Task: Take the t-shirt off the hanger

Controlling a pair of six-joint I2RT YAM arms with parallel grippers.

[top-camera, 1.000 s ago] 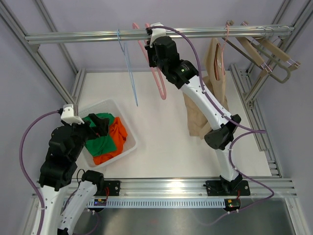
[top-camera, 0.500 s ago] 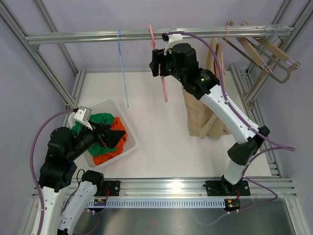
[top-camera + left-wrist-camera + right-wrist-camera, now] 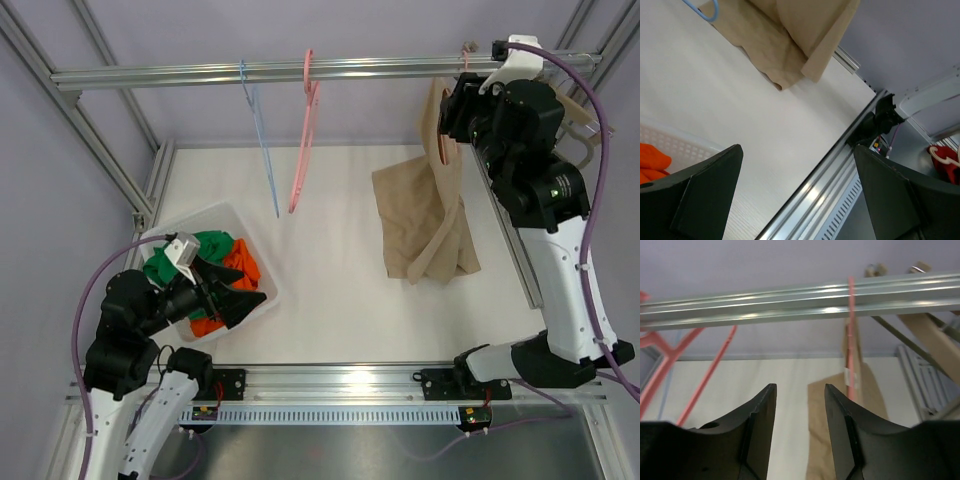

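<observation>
The beige t-shirt [image 3: 428, 215] hangs at the right end of the metal rail [image 3: 200, 74] on a pink hanger [image 3: 464, 62]. Its upper part hangs from the hanger while its lower part spreads in folds on the white table [image 3: 330, 290]. The right gripper [image 3: 452, 112] is raised close to the rail, just beside the shirt's neck; whether it touches the fabric cannot be told. In the right wrist view its fingers [image 3: 762, 425] stand a modest way apart with nothing between them, and the hanger's hook sits to the right of the gap. Wooden hangers [image 3: 580, 125] hang behind that arm, partly hidden.

Further left on the rail hang a bare pink hanger [image 3: 303, 140] and a thin blue hanger [image 3: 262, 150], well apart from the shirt. At the table's near left stands a white bin [image 3: 225, 211] holding a green garment [image 3: 205, 246] and an orange garment [image 3: 241, 266]. The left gripper [image 3: 248, 287] is over the bin's near right rim, spread wide and empty, pointing toward the shirt
</observation>
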